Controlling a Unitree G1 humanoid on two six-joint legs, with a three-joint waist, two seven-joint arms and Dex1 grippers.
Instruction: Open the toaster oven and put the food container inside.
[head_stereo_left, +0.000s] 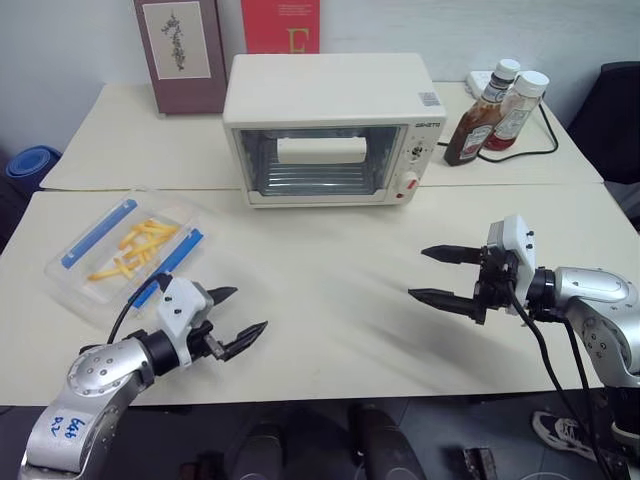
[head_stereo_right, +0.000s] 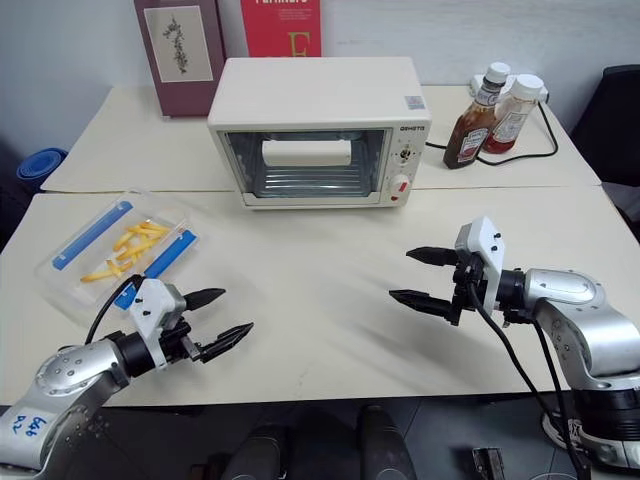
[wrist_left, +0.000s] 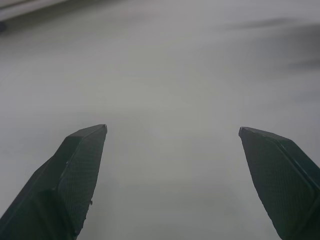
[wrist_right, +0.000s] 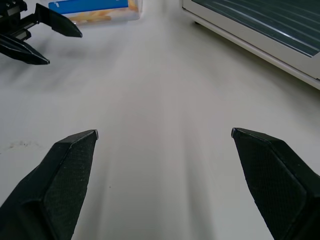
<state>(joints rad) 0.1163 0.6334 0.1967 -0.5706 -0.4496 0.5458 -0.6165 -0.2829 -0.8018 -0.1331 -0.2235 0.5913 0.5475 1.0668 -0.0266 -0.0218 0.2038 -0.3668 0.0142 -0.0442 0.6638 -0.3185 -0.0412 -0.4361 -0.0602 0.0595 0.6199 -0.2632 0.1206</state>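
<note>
A: Hovering, both claws, left (head_stereo_left: 238, 312) and right (head_stereo_left: 432, 274), spread and empty; oven (head_stereo_left: 330, 130) shut at 12 o'clock, container (head_stereo_left: 125, 255) at 9.
B: Risk: pulling the handle (head_stereo_left: 321, 150) may drag the oven toward the near edge.

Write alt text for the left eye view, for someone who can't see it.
A closed cream-white toaster oven sits on a pale table, with a clear food container of fries to its front left. Two robot arms reach in over the near edge, the left gripper and right gripper both open and empty. Two sauce bottles stand right of the oven; two books lean behind it.
</note>
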